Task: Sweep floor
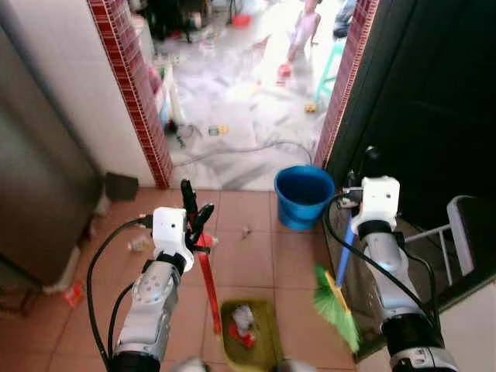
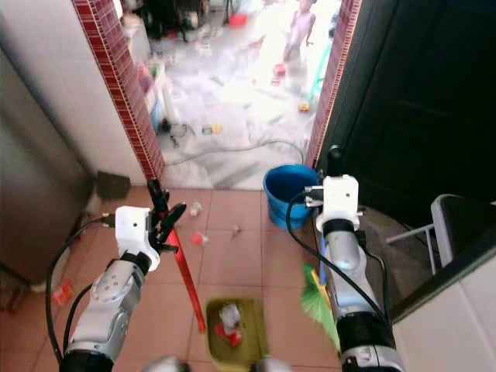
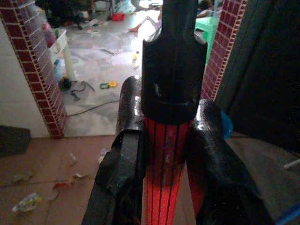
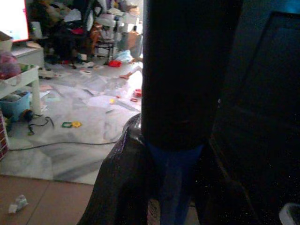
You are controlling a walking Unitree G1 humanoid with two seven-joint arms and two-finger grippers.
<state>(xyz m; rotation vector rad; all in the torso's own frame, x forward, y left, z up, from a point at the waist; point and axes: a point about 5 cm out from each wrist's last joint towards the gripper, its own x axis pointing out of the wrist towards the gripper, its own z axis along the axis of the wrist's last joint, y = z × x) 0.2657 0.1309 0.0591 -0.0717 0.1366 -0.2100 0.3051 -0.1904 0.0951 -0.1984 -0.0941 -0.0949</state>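
A red-handled dustpan [image 1: 249, 335] is seen standing on the terracotta tiled floor [image 1: 248, 263] at about 6 o'clock in the head view, with white and red scraps lying in its yellow-green pan. Its red handle [image 1: 208, 283] is gripped near the black-capped top by the left gripper [image 1: 195, 215], whose fingers [image 3: 126, 154] are closed against both sides of the ribbed red shaft in the left wrist view. At about 4 o'clock a broom [image 1: 338, 298] with a blue shaft and green bristles is held by the right gripper [image 1: 358, 184]; in the right wrist view the fingers [image 4: 123, 187] are clamped around the blue shaft just below its black grip. The bristles are tilted and lie near the dustpan, apart from it. A blue bucket [image 1: 303, 195] is placed at about 3 o'clock, beside the dark door [image 1: 418, 108]. Small bits of litter [image 1: 246, 231] are scattered on the tiles between bucket and dustpan. Beyond the red-tiled doorway [image 1: 139, 101], at 12 o'clock, a cluttered pale floor is visible.
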